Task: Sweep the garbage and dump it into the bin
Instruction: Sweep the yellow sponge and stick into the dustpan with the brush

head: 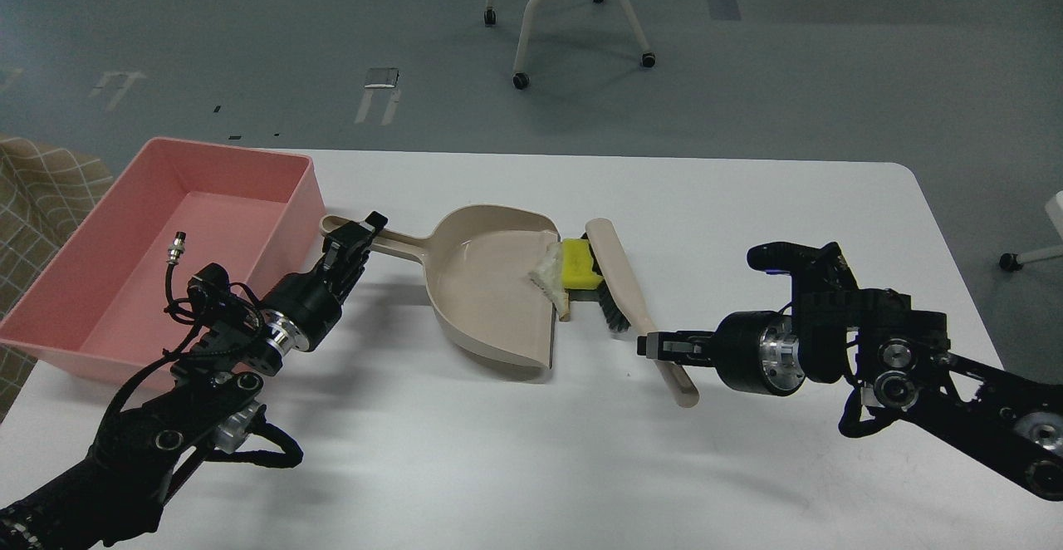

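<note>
The beige dustpan (490,284) lies on the white table, its open edge facing right. My left gripper (355,238) is shut on the dustpan's handle. My right gripper (656,346) is shut on the handle of the beige brush (619,276), whose black bristles press against the yellow sponge piece (579,266) at the dustpan's open edge. The pale triangular slice (550,274) lies tilted across the pan's lip, partly inside. The pink bin (166,243) stands at the table's left end, just left of the dustpan's handle.
A loose black cable with a metal plug (174,244) sticks up from my left arm in front of the bin. A wheeled chair (573,2) stands on the floor beyond the table. The table's far edge (581,158) runs behind the dustpan.
</note>
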{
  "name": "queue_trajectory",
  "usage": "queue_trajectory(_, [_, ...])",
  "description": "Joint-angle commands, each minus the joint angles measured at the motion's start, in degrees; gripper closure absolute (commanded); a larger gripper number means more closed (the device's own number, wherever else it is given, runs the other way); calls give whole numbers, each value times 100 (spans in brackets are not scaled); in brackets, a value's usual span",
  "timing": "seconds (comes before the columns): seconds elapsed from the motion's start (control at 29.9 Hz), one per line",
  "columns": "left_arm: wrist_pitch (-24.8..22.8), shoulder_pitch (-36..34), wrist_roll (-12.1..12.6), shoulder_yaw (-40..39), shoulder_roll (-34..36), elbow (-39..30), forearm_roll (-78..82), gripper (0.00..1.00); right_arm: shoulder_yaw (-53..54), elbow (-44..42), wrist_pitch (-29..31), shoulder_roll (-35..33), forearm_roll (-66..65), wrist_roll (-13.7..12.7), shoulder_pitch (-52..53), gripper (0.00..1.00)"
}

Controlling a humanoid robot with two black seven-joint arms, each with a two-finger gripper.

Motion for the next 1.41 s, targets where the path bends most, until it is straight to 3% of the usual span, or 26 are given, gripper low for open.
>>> queue_trajectory(0.0, [-1, 5, 0, 0, -3, 0, 0, 100, 13, -129, -1, 328, 0, 27, 79, 100])
queue_trajectory(0.27, [-10, -4, 0, 0, 5, 0, -62, 100, 810, -138, -1, 988, 271, 230, 106, 100])
queue_trajectory(0.54, [-1, 5, 0, -9, -3, 9, -97, 100, 1814, -15, -1, 435, 695, 221, 71, 100])
queue_trajectory(0.97, [-10, 40, 0, 0, -135, 361, -79, 100, 1147, 556, -1, 540, 844, 203, -791, 100])
queue_trajectory(1.17, [-28, 110, 0, 0, -144, 378, -79, 100, 1024, -13, -1, 1400, 800, 221, -729, 100])
queue_trajectory(1.37, [-28, 75, 0, -18, -144, 370, -97, 100, 997, -551, -1, 1480, 800, 238, -650, 100])
